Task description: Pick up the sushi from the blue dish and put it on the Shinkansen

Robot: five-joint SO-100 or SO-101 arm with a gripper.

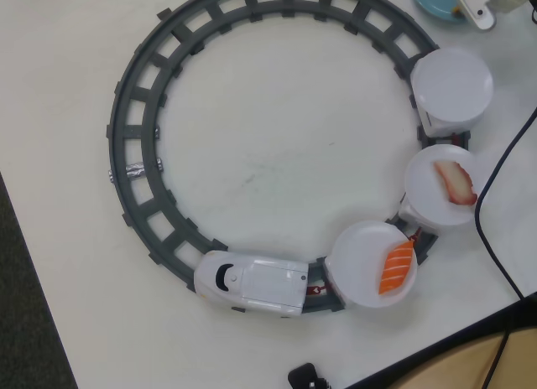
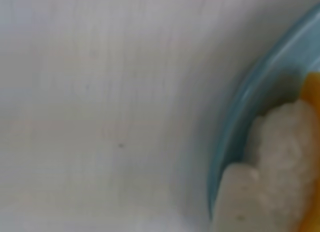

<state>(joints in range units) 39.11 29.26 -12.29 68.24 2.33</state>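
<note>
Desk (image 1: 252, 146) carries a grey ring track (image 1: 134, 95). Overhead view, left to right: the Shinkansen (image 1: 252, 282) sits at the bottom of the ring, nose pointing left, with three white plates behind it; the first holds a salmon piece (image 1: 396, 267), the second a white-and-red piece (image 1: 456, 182), the third (image 1: 451, 85) is bare. The blue dish (image 1: 432, 1) lies at the top right, part-covered by the gripper (image 1: 480, 5); whether released or clenched cannot be told. Wrist view, blurred: the sushi (image 2: 280, 157) lies in the dish.
</note>
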